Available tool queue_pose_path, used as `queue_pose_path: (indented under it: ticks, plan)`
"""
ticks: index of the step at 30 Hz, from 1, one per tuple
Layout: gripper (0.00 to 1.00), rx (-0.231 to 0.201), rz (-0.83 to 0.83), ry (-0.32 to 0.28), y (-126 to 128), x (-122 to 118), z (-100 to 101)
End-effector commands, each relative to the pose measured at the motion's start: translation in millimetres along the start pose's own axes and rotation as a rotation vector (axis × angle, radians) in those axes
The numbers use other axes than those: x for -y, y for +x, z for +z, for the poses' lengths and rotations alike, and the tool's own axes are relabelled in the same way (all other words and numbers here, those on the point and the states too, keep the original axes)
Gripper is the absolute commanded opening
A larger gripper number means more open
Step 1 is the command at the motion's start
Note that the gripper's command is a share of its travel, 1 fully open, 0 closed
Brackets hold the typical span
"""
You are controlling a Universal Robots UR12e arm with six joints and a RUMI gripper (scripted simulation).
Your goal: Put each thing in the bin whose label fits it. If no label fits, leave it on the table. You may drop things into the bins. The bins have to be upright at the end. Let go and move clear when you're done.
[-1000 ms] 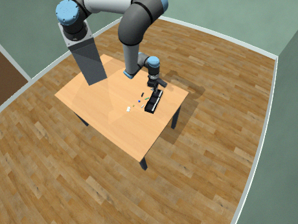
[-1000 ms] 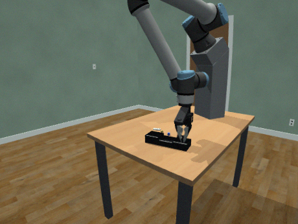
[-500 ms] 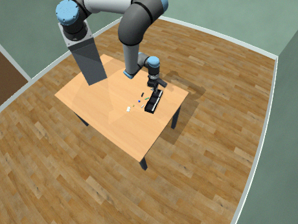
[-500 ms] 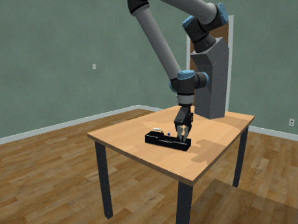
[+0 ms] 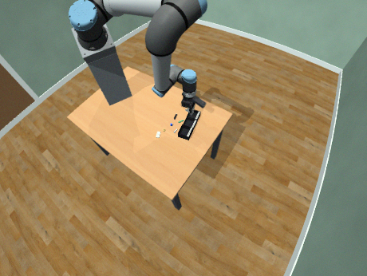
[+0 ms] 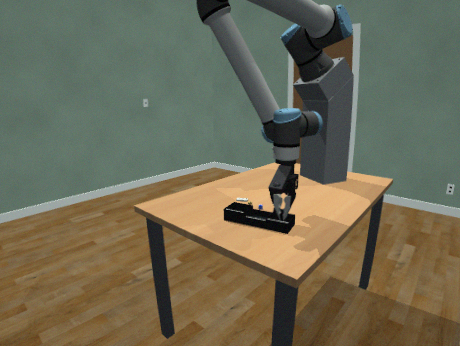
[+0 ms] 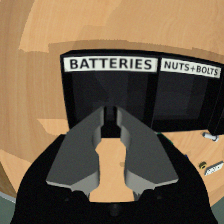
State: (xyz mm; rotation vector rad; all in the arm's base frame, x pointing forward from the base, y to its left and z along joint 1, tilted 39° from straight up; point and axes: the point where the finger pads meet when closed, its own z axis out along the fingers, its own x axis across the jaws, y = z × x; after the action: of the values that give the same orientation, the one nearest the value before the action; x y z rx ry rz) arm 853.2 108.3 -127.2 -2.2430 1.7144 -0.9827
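We record: top and exterior views evenly, moderately lit; light source unseen. Soft-toned shadows on the tabletop (image 5: 159,159) (image 6: 200,200) and floor (image 5: 259,191) (image 6: 75,280). In the wrist view we note curved distortion toward the edges, dim bin interiors ahead of the gripper (image 7: 111,112), legible labels (image 7: 110,64), slight grain, and no strong glare.
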Motion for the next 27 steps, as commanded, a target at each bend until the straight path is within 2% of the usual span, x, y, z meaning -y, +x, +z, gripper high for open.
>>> queue_pose_path:
  ticks: [1, 13, 27]
  plan:
    - [0.04, 0.000, -0.001, 0.003, -1, 2, -1]
    - [0.04, 0.000, -0.001, 0.003, -1, 2, -1]
    - [0.04, 0.001, -0.002, 0.002, -2, 1, -19]
